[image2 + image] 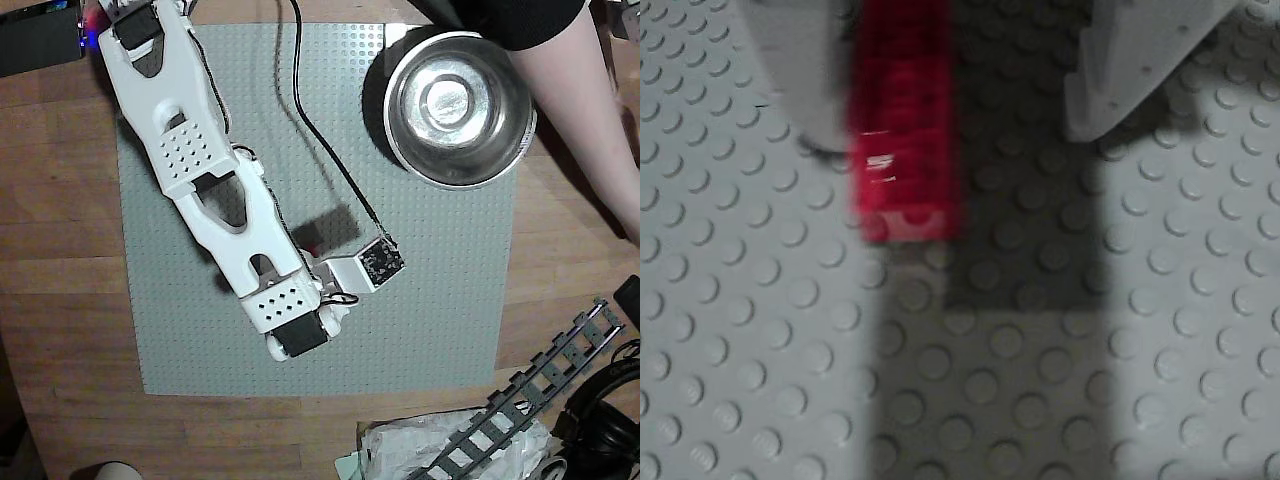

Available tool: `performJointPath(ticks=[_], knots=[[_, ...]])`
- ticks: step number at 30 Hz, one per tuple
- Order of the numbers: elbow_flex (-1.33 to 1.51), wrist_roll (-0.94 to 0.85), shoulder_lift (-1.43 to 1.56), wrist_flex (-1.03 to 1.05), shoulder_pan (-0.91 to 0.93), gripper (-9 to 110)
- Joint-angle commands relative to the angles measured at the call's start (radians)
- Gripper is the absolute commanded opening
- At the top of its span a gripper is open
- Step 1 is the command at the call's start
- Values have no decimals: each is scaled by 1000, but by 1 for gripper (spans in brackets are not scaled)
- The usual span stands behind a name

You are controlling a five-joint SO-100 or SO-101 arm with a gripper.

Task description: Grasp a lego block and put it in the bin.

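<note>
Evidently the arm is reaching down over the grey studded baseplate (440,300) to bracket the lego block (902,130), since in the wrist view the red brick lies lengthwise between the two pale fingers of the gripper (970,140). One finger (805,80) sits against the brick's left side, while the other (1130,70) stands apart to the right with bare dark studs between, so the jaws are spread and nothing is clamped yet. The brick appears to rest on the plate, though blur softens its edges. In the overhead view the arm hides it almost entirely. The bin (455,105), a shiny steel bowl, sits at the plate's upper right corner in that view, well apart from the gripper, probably kept clear so the drop needs only a swing across. No brand, label or legible writing shows; pale glints on the brick are too smeared to read.
</note>
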Motion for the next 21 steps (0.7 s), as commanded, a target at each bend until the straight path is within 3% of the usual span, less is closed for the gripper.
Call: performJointPath(ticks=[1,3,6,14,21], knots=[[-64,6,-11,32,-9,8],[-161,6,-63,77,-9,0],[-357,6,-173,166,-11,0],[-359,18,-127,209,-9,0],[-160,43,173,213,-28,0]])
